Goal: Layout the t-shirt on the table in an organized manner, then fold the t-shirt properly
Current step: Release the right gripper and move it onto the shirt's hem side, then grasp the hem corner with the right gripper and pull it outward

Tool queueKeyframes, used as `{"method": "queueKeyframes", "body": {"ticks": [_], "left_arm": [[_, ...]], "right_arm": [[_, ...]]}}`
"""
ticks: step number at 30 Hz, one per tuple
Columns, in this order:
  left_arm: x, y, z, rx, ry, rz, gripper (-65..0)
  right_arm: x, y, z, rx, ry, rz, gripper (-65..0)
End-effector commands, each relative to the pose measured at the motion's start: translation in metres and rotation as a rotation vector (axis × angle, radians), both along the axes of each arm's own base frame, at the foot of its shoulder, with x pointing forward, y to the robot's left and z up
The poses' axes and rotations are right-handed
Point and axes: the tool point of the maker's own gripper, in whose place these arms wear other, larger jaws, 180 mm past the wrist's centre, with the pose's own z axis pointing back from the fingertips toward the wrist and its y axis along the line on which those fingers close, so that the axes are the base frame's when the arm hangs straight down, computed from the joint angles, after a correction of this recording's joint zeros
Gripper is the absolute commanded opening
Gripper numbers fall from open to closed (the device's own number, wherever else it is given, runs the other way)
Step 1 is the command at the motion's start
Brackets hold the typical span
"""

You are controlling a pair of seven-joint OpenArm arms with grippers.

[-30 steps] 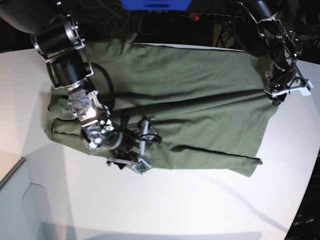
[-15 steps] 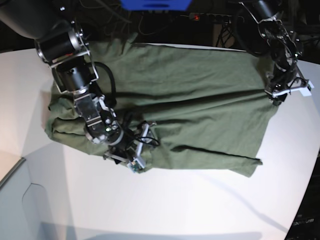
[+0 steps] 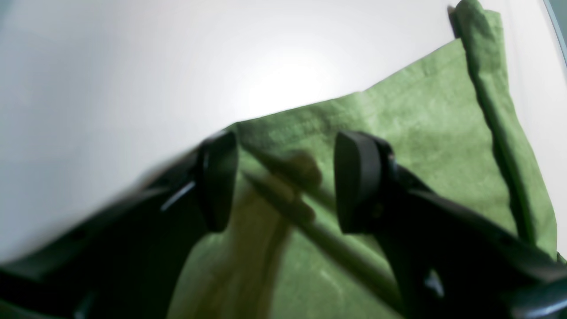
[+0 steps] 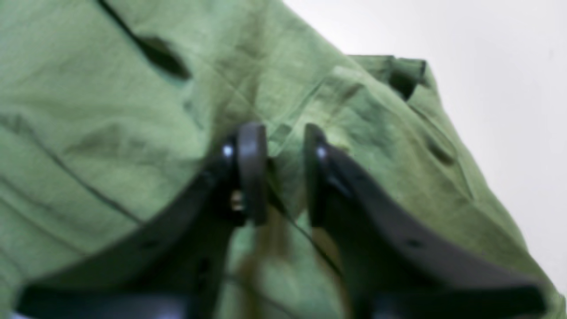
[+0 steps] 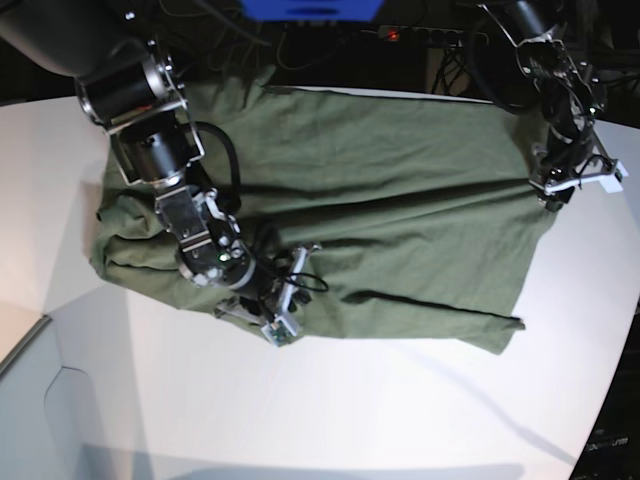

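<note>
The olive-green cotton t-shirt (image 5: 380, 200) lies spread and rumpled on the smooth white table (image 5: 380, 410). Since a second ago the right gripper (image 5: 283, 322) has narrowed its jaws, pinching a fold at the shirt's near edge — the left gripper (image 5: 560, 185) has not moved, jaws apart astride the shirt's far corner.

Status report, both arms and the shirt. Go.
Right gripper down on the t-shirt, jaws narrowed around a fold. Left gripper open at the far hem. Shirt spread but wrinkled on the table. Nothing in the way.
</note>
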Motion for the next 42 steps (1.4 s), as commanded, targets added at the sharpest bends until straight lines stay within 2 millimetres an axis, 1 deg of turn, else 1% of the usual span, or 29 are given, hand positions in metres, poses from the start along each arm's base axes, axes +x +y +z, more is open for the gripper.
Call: {"method": "queueKeyframes", "body": {"ticks": [1, 3, 7, 10, 12, 13, 16, 18, 20, 22, 23, 26, 29, 30, 32, 36, 37, 39, 41, 42], "left_arm": [[-0.003, 0.002, -0.001, 0.003, 0.024, 0.0, -30.6], [-0.002, 0.002, -0.001, 0.003, 0.023, 0.0, -30.6], [-0.002, 0.002, -0.001, 0.003, 0.023, 0.0, -30.6], [-0.002, 0.002, -0.001, 0.002, 0.022, 0.001, -30.6], [-0.002, 0.002, -0.001, 0.001, 0.021, 0.001, -30.6], [-0.002, 0.002, -0.001, 0.0, 0.022, 0.001, -30.6], [-0.001, 0.003, 0.001, 0.002, 0.017, -0.001, -30.6], [-0.001, 0.003, 0.001, 0.002, 0.018, -0.002, -30.6], [-0.002, 0.003, 0.001, 0.002, 0.02, -0.002, -30.6], [-0.003, 0.003, 0.001, 0.002, 0.021, -0.002, -30.6], [-0.003, 0.003, 0.001, 0.003, 0.022, -0.002, -30.6], [-0.003, 0.002, 0.0, 0.002, 0.022, -0.002, -30.6], [-0.002, 0.001, 0.001, -0.001, 0.019, -0.001, -30.6], [-0.002, 0.001, 0.001, -0.002, 0.018, -0.001, -30.6], [-0.001, 0.001, 0.001, -0.002, 0.016, -0.001, -30.5], [0.0, 0.001, 0.002, -0.001, 0.014, -0.001, -30.3], [0.001, 0.001, 0.002, -0.001, 0.012, -0.001, -30.3], [0.004, 0.003, 0.005, 0.003, 0.005, -0.001, -30.3], [0.009, 0.005, 0.013, 0.016, -0.014, -0.003, -30.1], [0.013, 0.008, 0.021, 0.034, -0.032, -0.004, -29.1]], "right_arm": [[0.018, 0.002, 0.02, 0.027, -0.058, -0.014, -58.1], [0.015, 0.0, 0.013, 0.02, -0.038, -0.018, -65.0], [0.017, -0.006, 0.006, 0.009, -0.013, -0.028, -65.0], [0.023, -0.008, 0.012, 0.007, -0.028, -0.031, -65.0], [0.039, -0.012, 0.033, 0.026, -0.077, -0.054, -65.0], [0.046, -0.02, 0.039, 0.036, -0.09, -0.086, -65.0], [0.075, -0.049, 0.072, 0.079, -0.157, -0.205, -65.0], [0.091, -0.079, 0.089, 0.091, -0.192, -0.276, -65.0], [0.105, -0.099, 0.109, 0.112, -0.231, -0.327, -65.0], [0.117, -0.127, 0.128, 0.116, -0.272, -0.384, -65.0], [0.124, -0.138, 0.14, 0.124, -0.296, -0.407, -65.0], [0.136, -0.169, 0.166, 0.137, -0.344, -0.469, -65.0], [0.144, -0.191, 0.187, 0.146, -0.385, -0.511, -65.0], [0.144, -0.199, 0.192, 0.144, -0.394, -0.525, -65.0], [0.144, -0.21, 0.194, 0.147, -0.4, -0.548, -65.0], [0.144, -0.217, 0.196, 0.137, -0.405, -0.553, -64.9], [0.144, -0.217, 0.196, 0.137, -0.405, -0.553, -62.7], [0.143, -0.217, 0.196, 0.137, -0.403, -0.554, -55.6], [0.143, -0.218, 0.195, 0.141, -0.402, -0.557, -46.5], [0.143, -0.217, 0.194, 0.141, -0.4, -0.557, -41.1]]}}
